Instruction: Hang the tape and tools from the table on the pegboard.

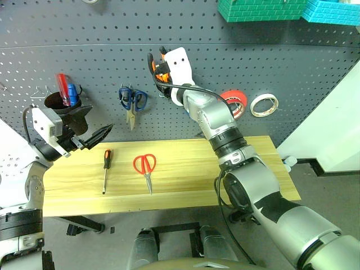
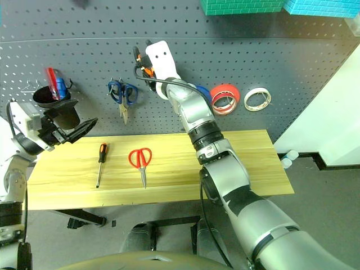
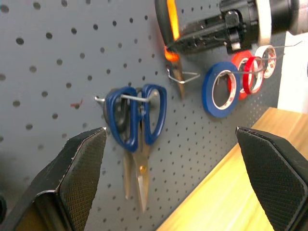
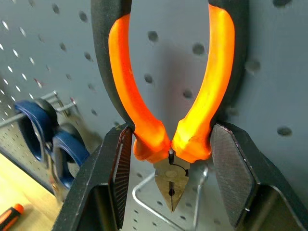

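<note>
My right gripper (image 4: 171, 159) is opening around the orange-and-black pliers (image 4: 125, 96), nose down against the dark pegboard (image 1: 84, 56), handles up. Their nose sits in a wire hook (image 4: 144, 202). The red tape (image 1: 233, 103) hangs on the pegboard to the right of that arm. On the table (image 1: 185, 185) lie the red-handled scissors (image 1: 145, 165) and, left of them, the slim screwdriver (image 1: 106, 169). My left gripper (image 1: 90, 126) stands open and empty above the table's left end, facing the pegboard.
Blue-handled scissors (image 1: 133, 100) hang on a hook left of the pliers. A blue roll (image 3: 219, 89) and a white roll (image 1: 264, 104) hang beside the red tape. A black cup (image 1: 59, 104) holding red and blue items is at the far left. Teal bins (image 1: 261, 8) sit above.
</note>
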